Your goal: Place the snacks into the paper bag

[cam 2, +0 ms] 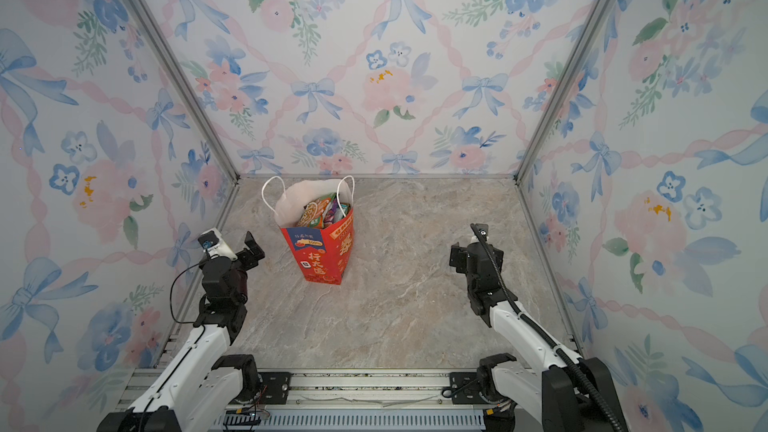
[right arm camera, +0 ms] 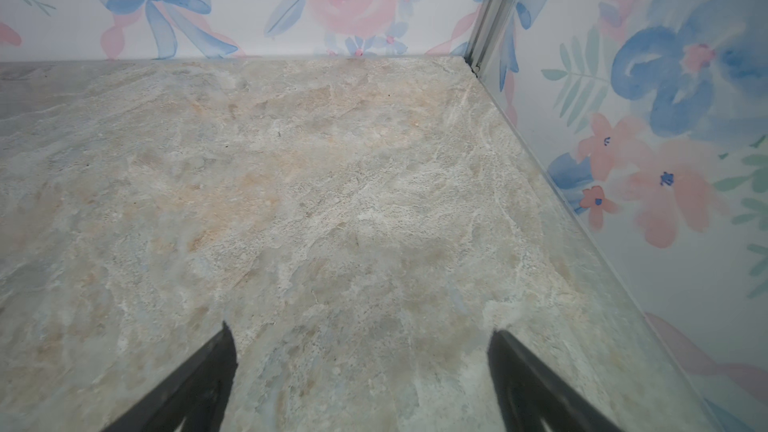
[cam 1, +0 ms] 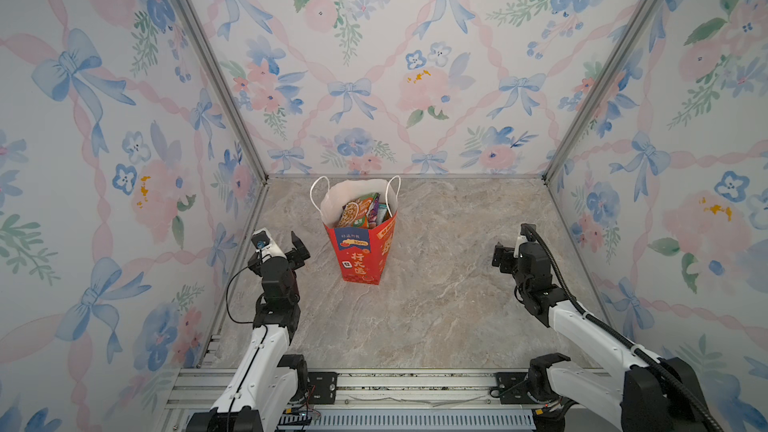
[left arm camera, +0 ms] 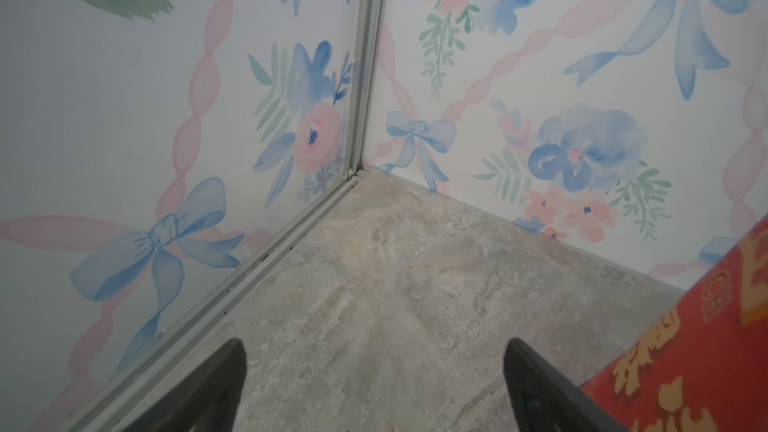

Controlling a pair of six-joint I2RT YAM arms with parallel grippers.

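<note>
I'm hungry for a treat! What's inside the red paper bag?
Snack packets fill the paper bag: an orange packet, with purple and teal ones beside it. The bag's walls and the top packets hide whatever lies deeper.

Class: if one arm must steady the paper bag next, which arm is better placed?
Left. The left gripper sits nearer the paper bag, whose red side shows beside its fingers; the right gripper faces only table.

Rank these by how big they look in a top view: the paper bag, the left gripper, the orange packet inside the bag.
1. paper bag, clearly largest.
2. left gripper, jaws wide open.
3. orange packet, partly hidden in the bag; the gripper is nearer the camera, so ranks 2 and 3 are unsure.
</note>
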